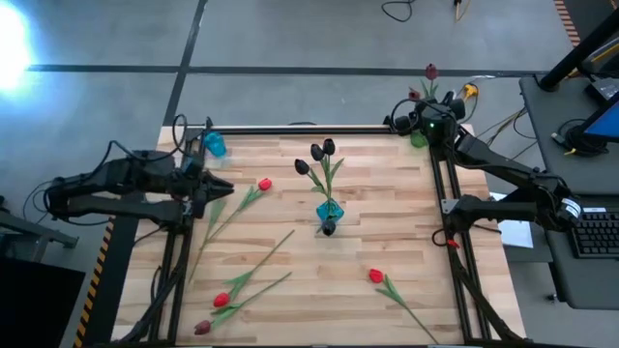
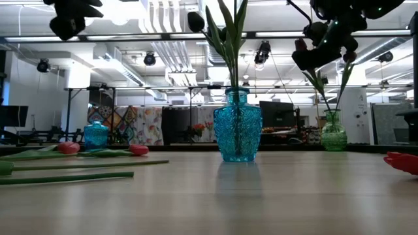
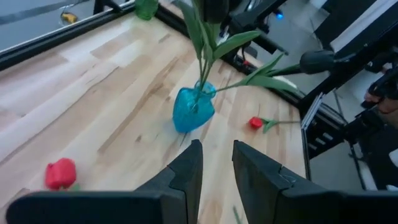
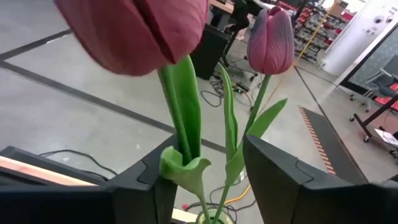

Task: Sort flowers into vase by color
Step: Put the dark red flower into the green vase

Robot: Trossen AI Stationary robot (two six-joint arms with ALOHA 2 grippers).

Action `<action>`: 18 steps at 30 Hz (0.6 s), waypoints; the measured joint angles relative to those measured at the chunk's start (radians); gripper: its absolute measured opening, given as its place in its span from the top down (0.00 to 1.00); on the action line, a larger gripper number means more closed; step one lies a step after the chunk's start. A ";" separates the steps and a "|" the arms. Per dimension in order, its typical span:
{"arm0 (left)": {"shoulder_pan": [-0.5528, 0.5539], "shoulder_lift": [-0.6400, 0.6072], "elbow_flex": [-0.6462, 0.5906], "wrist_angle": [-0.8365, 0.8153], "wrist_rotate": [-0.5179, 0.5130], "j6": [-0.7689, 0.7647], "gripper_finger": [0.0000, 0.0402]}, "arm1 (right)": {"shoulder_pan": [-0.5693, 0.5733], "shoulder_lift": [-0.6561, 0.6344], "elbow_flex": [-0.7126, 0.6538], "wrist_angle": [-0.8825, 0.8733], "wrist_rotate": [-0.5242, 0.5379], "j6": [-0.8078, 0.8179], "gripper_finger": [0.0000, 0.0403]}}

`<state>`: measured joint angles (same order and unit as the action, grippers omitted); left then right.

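Observation:
Two dark maroon flowers (image 4: 270, 40) stand with their stems in a green vase (image 1: 418, 139) at the table's far right corner. My right gripper (image 4: 208, 155) is open around their stems, level, just above the vase mouth. A blue vase (image 1: 329, 211) at the table's middle holds black flowers (image 1: 322, 151). Red flowers (image 1: 264, 184) (image 1: 221, 300) (image 1: 375, 276) and a maroon one (image 1: 201, 328) lie flat on the table. At the left, my left gripper (image 3: 216, 168) hovers above the table beside a red flower (image 3: 60, 173), with a narrow gap between its fingers and nothing in it. My right gripper stands open with the nearer flower's stem (image 4: 183, 118) between its fingers. A curled leaf (image 4: 183, 167) lies right against one finger (image 4: 146, 177). I cannot tell whether the finger touches it. The flower stands upright in the green vase.
A small blue vase (image 1: 214, 145) stands at the far left corner. Black frame rails (image 1: 440, 193) run along the table's sides. Bare wood lies between the middle vase and the right rail. Cables and a desk with a keyboard (image 1: 595, 232) are beyond the right edge.

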<state>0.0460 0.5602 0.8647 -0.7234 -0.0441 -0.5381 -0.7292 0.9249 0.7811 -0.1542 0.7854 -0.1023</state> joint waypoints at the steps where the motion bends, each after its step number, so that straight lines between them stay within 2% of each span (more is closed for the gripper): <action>1: 0.000 0.000 0.014 -0.020 0.000 0.000 0.81 | 0.000 0.000 0.000 -0.002 0.000 0.008 0.58; 6: -0.001 -0.003 0.074 -0.072 -0.028 0.001 0.81 | 0.000 0.000 0.006 -0.030 -0.001 0.067 0.57; 11: 0.000 -0.006 0.094 -0.086 -0.076 0.022 0.81 | 0.000 0.000 0.028 -0.034 -0.008 0.128 0.61; 14: 0.000 -0.007 0.092 -0.088 -0.079 0.032 0.81 | 0.000 0.000 0.053 -0.059 -0.009 0.169 0.68; 18: 0.000 -0.003 0.090 -0.113 -0.081 0.042 0.81 | 0.000 0.000 0.091 -0.127 -0.041 0.227 0.83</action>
<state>0.0458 0.5575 0.9546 -0.8366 -0.1255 -0.4960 -0.7292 0.9247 0.8717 -0.2811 0.7442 0.1245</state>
